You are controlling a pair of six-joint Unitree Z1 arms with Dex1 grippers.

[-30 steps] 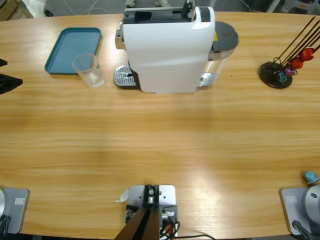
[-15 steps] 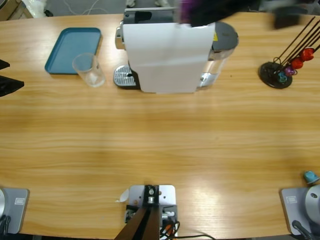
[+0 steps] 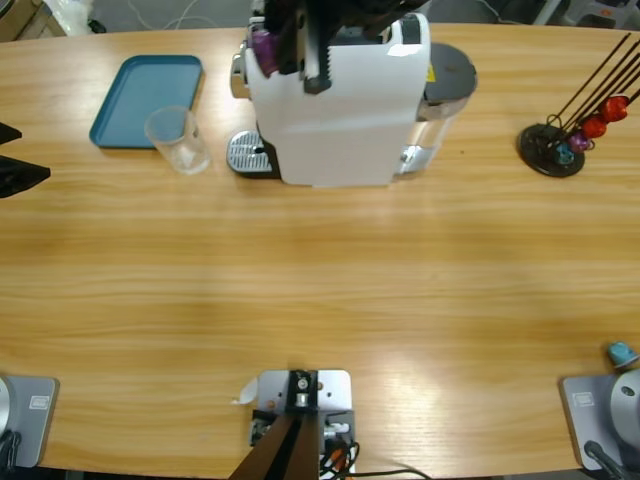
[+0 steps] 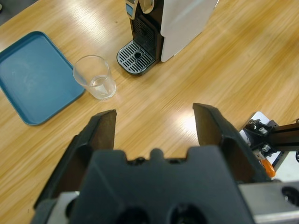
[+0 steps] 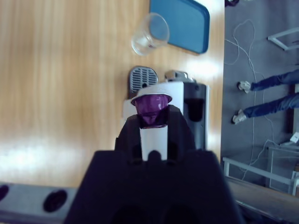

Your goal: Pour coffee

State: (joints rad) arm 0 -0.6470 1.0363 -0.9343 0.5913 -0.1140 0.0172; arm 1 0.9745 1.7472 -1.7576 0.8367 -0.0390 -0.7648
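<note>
The white coffee machine (image 3: 340, 100) stands at the table's far middle, its drip grate (image 3: 248, 152) on its left side. Above the machine's top left corner, my right gripper (image 3: 290, 40) is shut on a purple capsule (image 3: 263, 45); the right wrist view shows the capsule (image 5: 152, 106) pinched at the fingertips over the machine (image 5: 189, 109). An empty clear glass (image 3: 178, 140) stands left of the grate, on the table beside the tray. My left gripper (image 3: 18, 150) is open at the left edge, well short of the glass (image 4: 96, 77), with nothing between its fingers.
A blue tray (image 3: 147, 98) lies behind the glass at far left. A black capsule stand (image 3: 565, 135) with coloured capsules is at far right. A teal capsule (image 3: 622, 352) lies near the front right corner. A person's legs (image 5: 271, 95) show on the floor beyond the table.
The right arm has come into the high view over the machine, moving from the right to its top left with the purple capsule. The left gripper has stayed put.
</note>
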